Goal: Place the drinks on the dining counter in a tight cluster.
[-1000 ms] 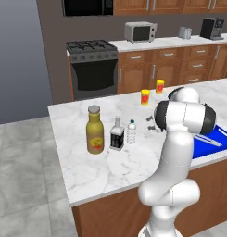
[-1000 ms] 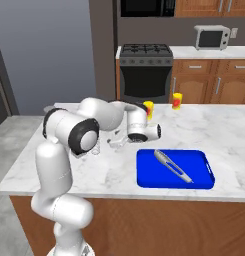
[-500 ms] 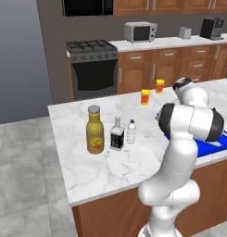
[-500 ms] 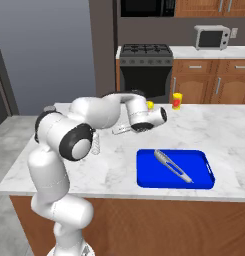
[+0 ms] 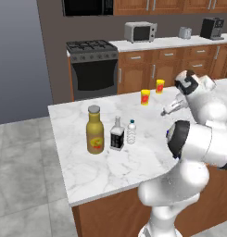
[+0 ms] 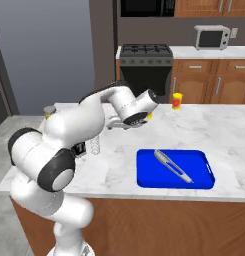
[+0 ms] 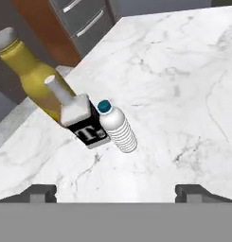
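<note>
Hand view, nearest first: the gripper (image 7: 115, 191) has its two dark finger tips set wide apart at the bottom edge, with nothing but bare marble between them; it holds nothing. Just beyond that gap, slightly left of its centre line, stands the tiny clear bottle (image 7: 116, 126) with its dark cap. Close beside it on the left is the small dark square bottle (image 7: 82, 121), and behind that, touching or nearly so, is the tall mustard-yellow bottle (image 7: 33, 78) with its grey cap. All three stand upright, though the tilted camera makes them lean up and to the left.

From the left base view the same row reads yellow bottle (image 5: 95, 131), dark bottle (image 5: 116, 134), clear bottle (image 5: 131, 132), side by side on the dining counter (image 5: 87, 171), well to the left of the raised hand (image 5: 172, 108). The drinks lie ahead of and below the open jaws, clear bottle nearest.

Judging by how they stand, the cluster looks already tight, so any further move is likelier away from the bottles than toward them. Farther off on the counter stand two small yellow cups (image 5: 145, 96), and the right base view shows a blue tray (image 6: 148, 176).
</note>
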